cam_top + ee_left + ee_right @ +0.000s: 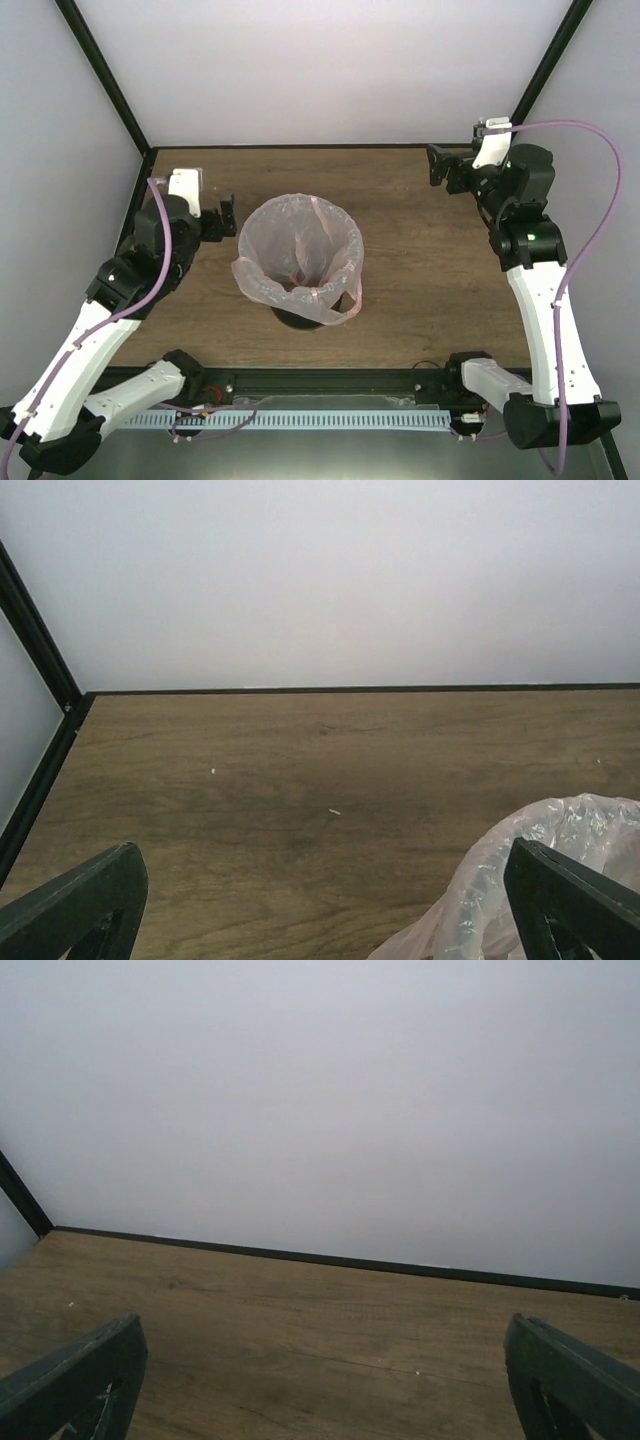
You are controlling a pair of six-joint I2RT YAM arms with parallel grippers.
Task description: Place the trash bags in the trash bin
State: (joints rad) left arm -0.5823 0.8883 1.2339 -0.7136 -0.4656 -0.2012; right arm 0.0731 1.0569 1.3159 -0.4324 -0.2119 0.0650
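Wooden table point(420, 260) met white walls point(330, 70). My left gripper point(218, 218) and right gripper point(443, 166) gaped empty; right of the left one, the pink bag point(300, 250) hid most of the bin point(293, 319).

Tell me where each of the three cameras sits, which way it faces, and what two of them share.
Top external: above and behind the bases, looking down on the table and pink bag over the black bin; both arms, left gripper, right gripper.
Left wrist: faces the back wall over the table; own fingers, bag edge.
Right wrist: faces the back wall; own fingers.
Shared: top and left wrist see the bag.
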